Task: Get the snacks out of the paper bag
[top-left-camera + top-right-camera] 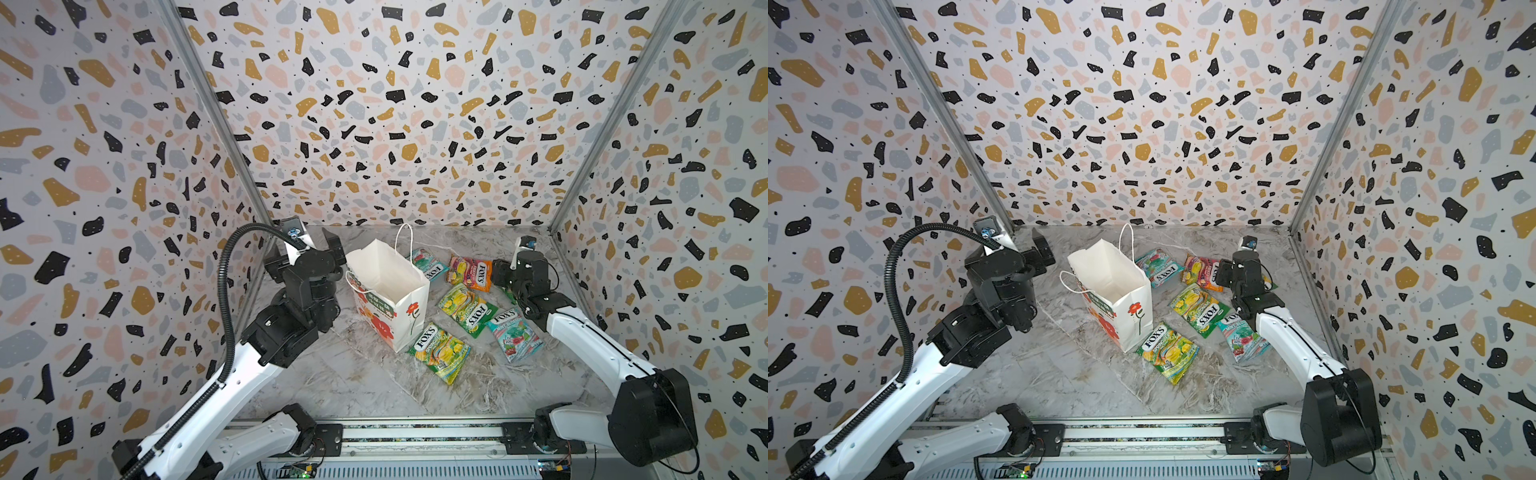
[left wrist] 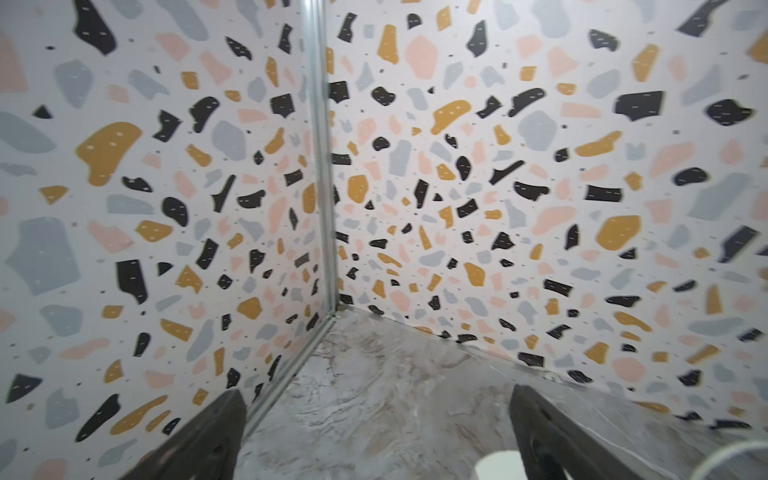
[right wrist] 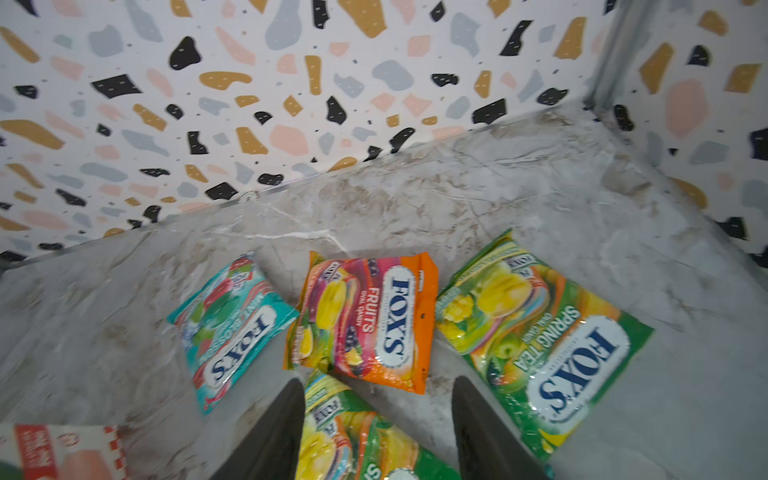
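Snacks (image 3: 365,324): glossy plastic film, crinkled, light glare. Paper bag (image 1: 390,274): matt white paper (printed side just as dull). Tabletop (image 1: 353,374): marble-look, smooth, faint sheen. Walls (image 1: 374,104): matt terrazzo print. Corner strip (image 2: 321,166): bare metal.

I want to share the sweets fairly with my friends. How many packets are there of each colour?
Green packets: 3
Teal packets: 2
Orange packet: 1
Total: 6
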Robot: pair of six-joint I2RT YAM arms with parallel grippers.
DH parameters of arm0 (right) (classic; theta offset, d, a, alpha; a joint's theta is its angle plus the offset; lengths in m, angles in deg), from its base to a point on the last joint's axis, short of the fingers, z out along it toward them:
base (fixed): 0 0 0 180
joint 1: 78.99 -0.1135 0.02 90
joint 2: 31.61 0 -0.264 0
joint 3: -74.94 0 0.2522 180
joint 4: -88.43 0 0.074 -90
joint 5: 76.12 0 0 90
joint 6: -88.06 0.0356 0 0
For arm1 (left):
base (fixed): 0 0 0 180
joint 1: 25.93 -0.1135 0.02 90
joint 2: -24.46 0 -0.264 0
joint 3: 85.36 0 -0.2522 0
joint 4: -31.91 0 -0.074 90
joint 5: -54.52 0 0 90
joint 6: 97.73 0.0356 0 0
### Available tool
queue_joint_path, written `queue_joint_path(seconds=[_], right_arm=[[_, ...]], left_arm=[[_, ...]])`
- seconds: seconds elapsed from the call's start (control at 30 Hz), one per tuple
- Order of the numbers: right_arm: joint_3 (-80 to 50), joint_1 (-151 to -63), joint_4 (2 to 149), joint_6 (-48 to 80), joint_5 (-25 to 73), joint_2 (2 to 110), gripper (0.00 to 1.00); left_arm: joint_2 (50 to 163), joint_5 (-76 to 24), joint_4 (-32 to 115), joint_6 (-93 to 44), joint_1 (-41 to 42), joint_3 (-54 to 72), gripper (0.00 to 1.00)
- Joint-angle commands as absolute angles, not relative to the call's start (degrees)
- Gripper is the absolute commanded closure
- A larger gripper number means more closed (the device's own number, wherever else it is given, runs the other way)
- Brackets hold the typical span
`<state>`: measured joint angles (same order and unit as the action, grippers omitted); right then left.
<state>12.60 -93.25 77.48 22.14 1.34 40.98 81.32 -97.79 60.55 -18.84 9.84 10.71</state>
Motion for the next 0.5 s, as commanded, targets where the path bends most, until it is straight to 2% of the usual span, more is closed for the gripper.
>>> queue_joint_path(seconds=[0.0,0.2,0.47], right_arm=[[15.8,-92.0,81.8,19.2,-6.5,38.4,0.42],[22.4,-90.7,90.7,12.2,-14.3,38.6,0.39],[30.1,-88.7,104.1,8.5,-17.2,39.6,0.37]], left_arm=[[80.7,-98.6,57.4,-20.8,2.4,13.9,0.0],[80.5,-96.8,52.9,-25.5,-6.6,22.3,0.0],[79.1,-99.1,38.7,-27.6,-9.1,38.2,0.0]])
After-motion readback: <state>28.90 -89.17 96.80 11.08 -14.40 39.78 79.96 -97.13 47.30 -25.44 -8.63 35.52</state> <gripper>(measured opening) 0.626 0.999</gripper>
